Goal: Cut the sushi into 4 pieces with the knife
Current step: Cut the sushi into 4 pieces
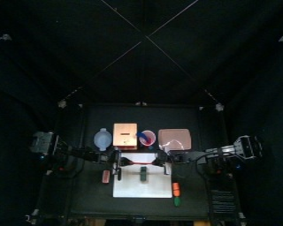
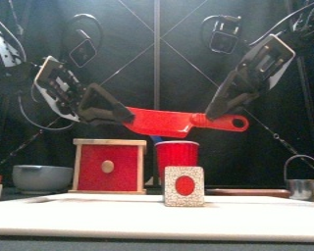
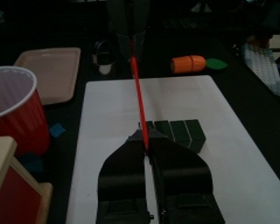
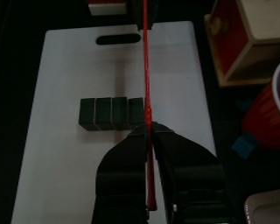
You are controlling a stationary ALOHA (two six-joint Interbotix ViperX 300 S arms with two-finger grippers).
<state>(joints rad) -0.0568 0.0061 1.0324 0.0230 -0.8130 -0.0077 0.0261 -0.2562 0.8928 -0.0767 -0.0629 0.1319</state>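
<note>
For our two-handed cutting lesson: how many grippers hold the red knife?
2. The left gripper clamps the red knife at the blade end, the right gripper at the handle, above the sushi roll.

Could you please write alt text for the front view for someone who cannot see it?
The jaws of the left gripper and right gripper hold a red knife level above a sushi roll on the white cutting board. Behind stand a wooden box, red cup and blue-grey bowl.

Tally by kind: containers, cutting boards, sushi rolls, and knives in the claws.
Containers: 5 (red cup, blue-grey bowl, pale wooden box, flat pink tray, small metal pot)
Cutting boards: 1 (white board)
Sushi rolls: 1 (dark green roll)
Held knives: 1 (red toy knife, left claw and right claw)
Total: 8
</note>
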